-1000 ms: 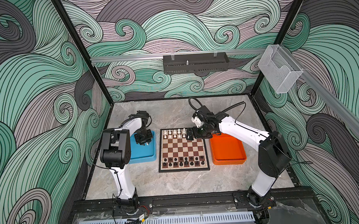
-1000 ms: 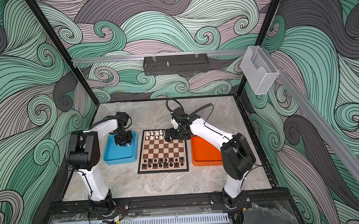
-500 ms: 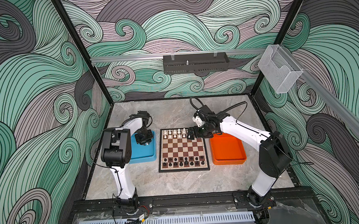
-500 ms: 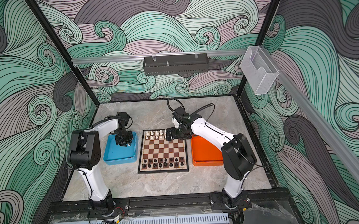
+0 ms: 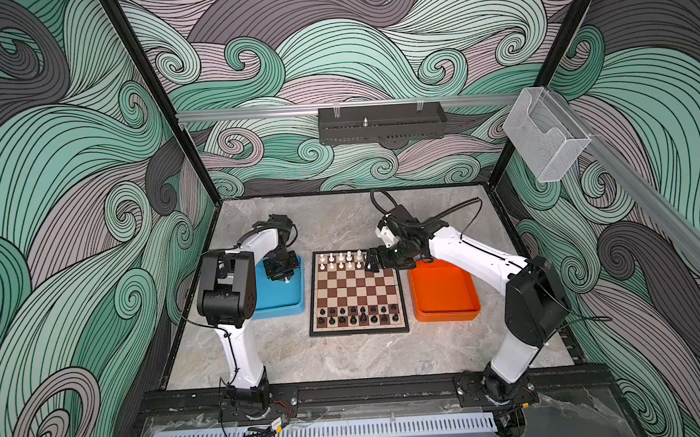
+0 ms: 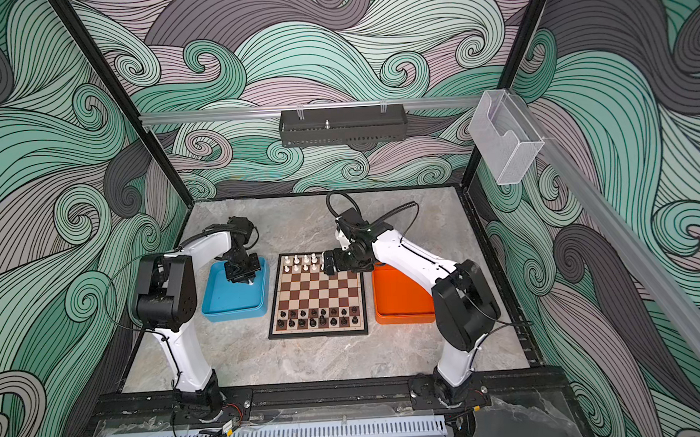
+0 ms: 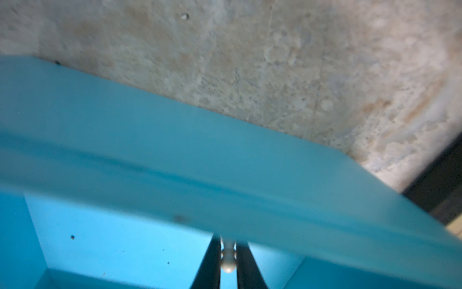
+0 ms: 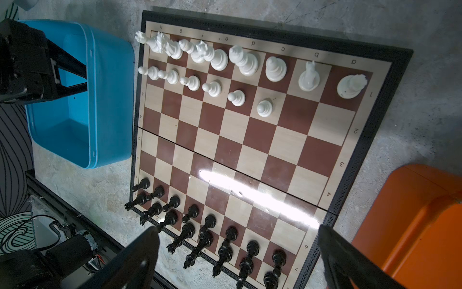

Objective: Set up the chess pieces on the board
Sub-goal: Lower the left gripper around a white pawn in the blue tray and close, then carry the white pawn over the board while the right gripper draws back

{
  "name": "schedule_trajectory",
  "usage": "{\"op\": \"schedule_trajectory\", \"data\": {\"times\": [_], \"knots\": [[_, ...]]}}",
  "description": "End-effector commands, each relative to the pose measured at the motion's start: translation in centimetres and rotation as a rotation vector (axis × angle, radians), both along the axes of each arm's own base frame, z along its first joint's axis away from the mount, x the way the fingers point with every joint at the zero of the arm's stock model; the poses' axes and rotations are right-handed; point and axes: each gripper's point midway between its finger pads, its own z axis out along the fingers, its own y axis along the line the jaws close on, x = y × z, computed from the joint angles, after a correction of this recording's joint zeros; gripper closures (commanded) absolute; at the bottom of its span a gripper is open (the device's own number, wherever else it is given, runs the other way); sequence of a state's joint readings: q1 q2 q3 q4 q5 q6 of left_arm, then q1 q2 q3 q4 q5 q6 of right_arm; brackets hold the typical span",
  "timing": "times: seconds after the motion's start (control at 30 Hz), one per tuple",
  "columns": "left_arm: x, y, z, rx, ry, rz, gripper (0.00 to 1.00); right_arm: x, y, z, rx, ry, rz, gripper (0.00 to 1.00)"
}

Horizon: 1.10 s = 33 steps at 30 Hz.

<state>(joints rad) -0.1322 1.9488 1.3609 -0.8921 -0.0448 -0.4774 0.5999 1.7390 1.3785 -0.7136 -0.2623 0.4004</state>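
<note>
Left gripper [image 5: 284,276] pinching a white pawn [image 7: 227,264] inside the blue tray [image 7: 150,150] (corner nearest the board [image 8: 262,140]). Right gripper [image 8: 237,230] wide, empty, over the board's far right corner. White pieces [image 8: 243,61] on far rows, black pieces [image 8: 231,234] on near rows.

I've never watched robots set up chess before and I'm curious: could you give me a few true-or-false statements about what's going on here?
1. The left tool grips a white pawn inside the blue tray. True.
2. The right tool holds a black piece. False: it hangs open and empty over a corner of the board.
3. Every white pawn stands on the board. False: six white pawns stand there; two pawn squares are bare.
4. The black pieces line the board edge opposite the white ones. True.
</note>
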Motion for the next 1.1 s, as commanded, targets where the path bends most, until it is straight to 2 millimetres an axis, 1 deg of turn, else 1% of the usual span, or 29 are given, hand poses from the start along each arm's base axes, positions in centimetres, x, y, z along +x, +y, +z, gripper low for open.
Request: {"op": "schedule_trajectory", "data": {"times": [0.0,0.07,0.17,0.27,0.43,0.6,0.77,0.83,0.9,1.0,1.07], "knots": [[0.9,-0.1,1.0,0.013,-0.032,-0.011,0.87,-0.1,-0.4,0.7,0.005,-0.017,0.000,0.02],[0.9,-0.1,0.9,0.013,-0.030,-0.013,0.91,-0.1,-0.3,0.8,0.008,-0.020,0.002,0.02],[0.8,-0.1,1.0,0.015,-0.028,-0.016,0.94,-0.1,-0.3,0.9,0.009,-0.023,0.002,0.02],[0.5,-0.2,1.5,0.023,-0.032,-0.025,0.94,0.0,-0.4,1.1,0.010,-0.028,0.001,0.02],[-0.5,-0.1,2.7,0.040,-0.022,-0.051,0.94,0.1,-0.6,1.3,0.010,-0.037,-0.004,0.02],[-1.7,-0.2,4.7,0.058,-0.034,-0.090,0.94,0.5,-1.3,1.8,0.014,-0.048,-0.018,0.02],[-2.3,-1.3,7.6,0.062,-0.079,-0.146,0.94,1.2,-2.7,2.3,0.021,-0.056,-0.048,0.02],[-2.3,-2.1,8.6,0.063,-0.095,-0.172,0.93,1.5,-3.4,2.5,0.023,-0.058,-0.064,0.02],[-2.0,-3.5,9.4,0.055,-0.119,-0.208,0.94,1.9,-4.2,2.7,0.027,-0.064,-0.083,0.02],[-1.2,-6.9,10.6,0.027,-0.157,-0.285,0.94,2.3,-5.4,3.2,0.037,-0.070,-0.112,0.01],[-0.6,-9.5,11.1,0.002,-0.175,-0.334,0.93,2.3,-6.4,3.4,0.042,-0.070,-0.134,0.01]]}}
